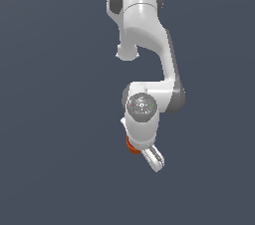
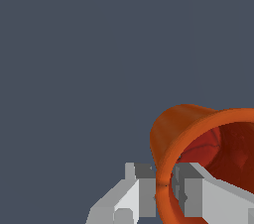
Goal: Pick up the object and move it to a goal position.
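Showing one white arm (image 1: 149,35), one gripper (image 2: 166,196) and one red-orange cup (image 2: 198,139) against a plain dark grey-blue ground (image 1: 50,119). Counting two fingers (image 2: 136,196) in the wrist view: one lying outside the cup's wall, the other reaching inside its mouth. Pinching the cup's thick rim between them, jaws pressed onto the wall. Lying tilted on its side relative to the wrist camera, mouth opening toward the lens and showing the darker red inside, narrower base pointing away. Peeking out in the exterior view as a small orange patch (image 1: 132,147) just under the wrist, on the exterior view's left of the fingers, mostly hidden by the hand.
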